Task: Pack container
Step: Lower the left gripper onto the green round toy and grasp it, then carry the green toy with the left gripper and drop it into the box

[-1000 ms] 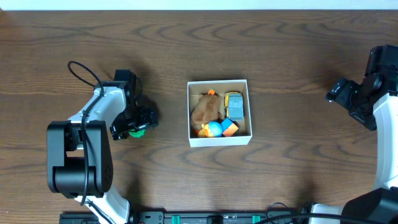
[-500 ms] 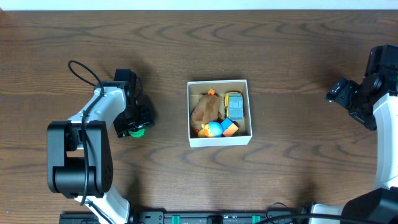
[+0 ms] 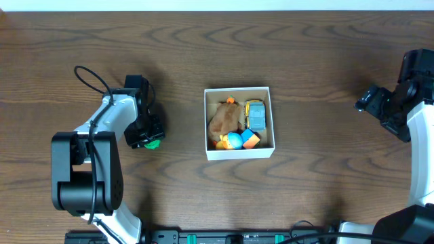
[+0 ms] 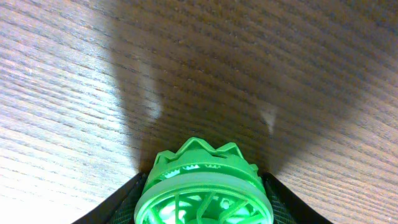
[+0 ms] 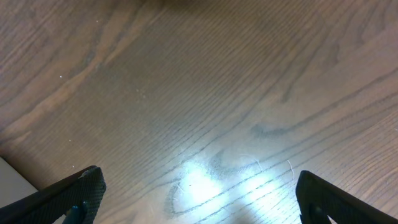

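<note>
The container, a white square box with a brown inside, sits mid-table and holds a brown plush, a grey and yellow toy car, a blue ball and an orange block. Left of it, a round green ribbed toy rests on the wood. My left gripper has closed round it. In the left wrist view the green toy fills the gap, and both black fingers press its sides. Far right, my right gripper stands open over bare wood, and its wrist view shows wide-apart fingertips.
A black cable loops above the left arm. The right arm's body stands at the table's right edge. Equipment bases line the front edge. Bare wood lies between the green toy and the container.
The left gripper's jaws have come in from wide open onto the green toy's sides. The right arm and the container have not moved.
</note>
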Tool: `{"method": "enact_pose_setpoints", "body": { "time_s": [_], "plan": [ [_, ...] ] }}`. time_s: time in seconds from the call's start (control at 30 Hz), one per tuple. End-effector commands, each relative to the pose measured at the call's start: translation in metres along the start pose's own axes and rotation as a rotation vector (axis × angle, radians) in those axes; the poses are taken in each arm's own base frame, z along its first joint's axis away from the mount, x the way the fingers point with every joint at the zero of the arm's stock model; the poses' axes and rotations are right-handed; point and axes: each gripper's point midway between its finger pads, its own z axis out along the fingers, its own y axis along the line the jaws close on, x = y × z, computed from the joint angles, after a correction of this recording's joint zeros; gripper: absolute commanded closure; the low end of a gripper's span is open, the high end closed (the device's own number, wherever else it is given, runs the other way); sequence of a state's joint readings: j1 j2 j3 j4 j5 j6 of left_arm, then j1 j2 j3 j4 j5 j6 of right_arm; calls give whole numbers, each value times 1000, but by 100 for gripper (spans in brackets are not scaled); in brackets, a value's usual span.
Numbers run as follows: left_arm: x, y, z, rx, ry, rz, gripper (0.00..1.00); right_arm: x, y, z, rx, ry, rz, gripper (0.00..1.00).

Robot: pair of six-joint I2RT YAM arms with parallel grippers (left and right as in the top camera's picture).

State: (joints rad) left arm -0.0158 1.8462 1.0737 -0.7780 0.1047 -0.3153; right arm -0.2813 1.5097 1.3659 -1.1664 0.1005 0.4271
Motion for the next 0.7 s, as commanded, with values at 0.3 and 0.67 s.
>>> {"method": "enact_pose_setpoints", "body": {
  "time_s": [0.3, 0.67],
  "plan": [
    [-18, -12, -55, 44, -136, 16, 62, 0, 1, -3, -7, -6, -15, 1],
    [23, -141, -202, 295, -668, 603, 72, 0, 1, -3, -9, -9, -14, 1]
  ]
}}
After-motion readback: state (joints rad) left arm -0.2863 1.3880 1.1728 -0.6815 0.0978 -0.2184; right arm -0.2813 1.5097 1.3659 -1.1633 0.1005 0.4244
